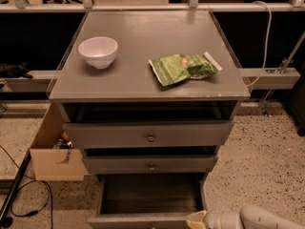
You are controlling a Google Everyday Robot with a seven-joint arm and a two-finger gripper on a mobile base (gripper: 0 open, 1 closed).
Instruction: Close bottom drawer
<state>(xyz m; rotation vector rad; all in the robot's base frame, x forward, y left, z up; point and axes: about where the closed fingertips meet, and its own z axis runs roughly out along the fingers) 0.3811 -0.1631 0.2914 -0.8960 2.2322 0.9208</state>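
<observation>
The bottom drawer of the grey cabinet is pulled well out, and its dark, empty inside shows. Its flat front panel lies along the lower edge of the view. My gripper comes in from the lower right on a white arm and sits at the right end of that front panel, close to or touching it. Only its pale tip shows. The middle drawer and the top drawer, each with a small knob, stand slightly out.
A white bowl and a green snack bag lie on the cabinet top. An open cardboard box stands left of the cabinet. A black cable lies on the speckled floor at the lower left.
</observation>
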